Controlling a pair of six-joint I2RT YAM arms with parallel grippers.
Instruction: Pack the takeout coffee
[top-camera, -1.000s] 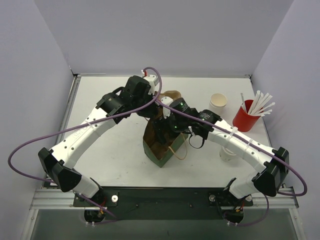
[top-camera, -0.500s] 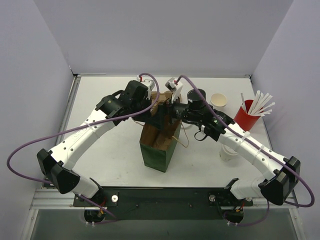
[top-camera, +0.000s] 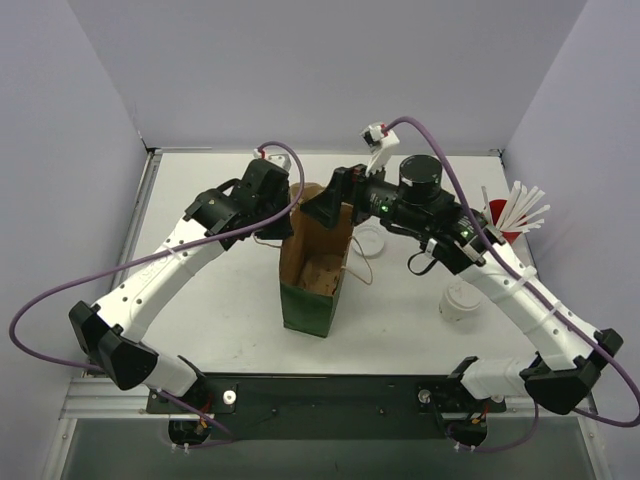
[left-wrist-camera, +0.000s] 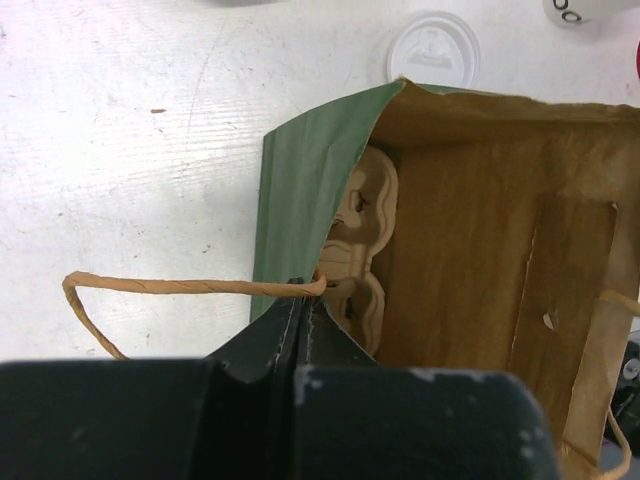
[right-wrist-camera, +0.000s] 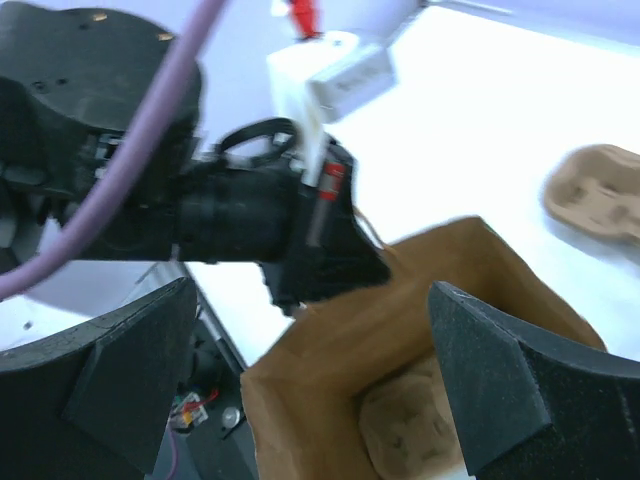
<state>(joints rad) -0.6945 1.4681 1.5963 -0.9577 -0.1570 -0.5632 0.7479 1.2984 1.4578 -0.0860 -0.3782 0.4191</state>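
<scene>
Nearest the arm bases, a paper bag (top-camera: 305, 305) — green outside, brown inside — is seen standing upright and open, with a moulded-pulp carrier (left-wrist-camera: 362, 235) lodged inside it. To its right, well apart from it, one white cup (top-camera: 460, 300) is set on the table (top-camera: 230, 310), outside the bag; the second cup cannot be made out. The bag's left rim, by the twine handle (left-wrist-camera: 150, 287), is pinched by the left gripper (left-wrist-camera: 303, 308), its fingers pressed together on the paper. Over the far rim the right gripper (top-camera: 325, 205) is held with its fingers (right-wrist-camera: 130, 345) spread wide — nothing is between them. Just beyond the bag a white lid (top-camera: 368, 240) is laid flat. A second carrier (right-wrist-camera: 600, 190) is seen on the table past the bag, and a red cup of straws (top-camera: 503, 218) is partly hidden behind the right arm.
</scene>
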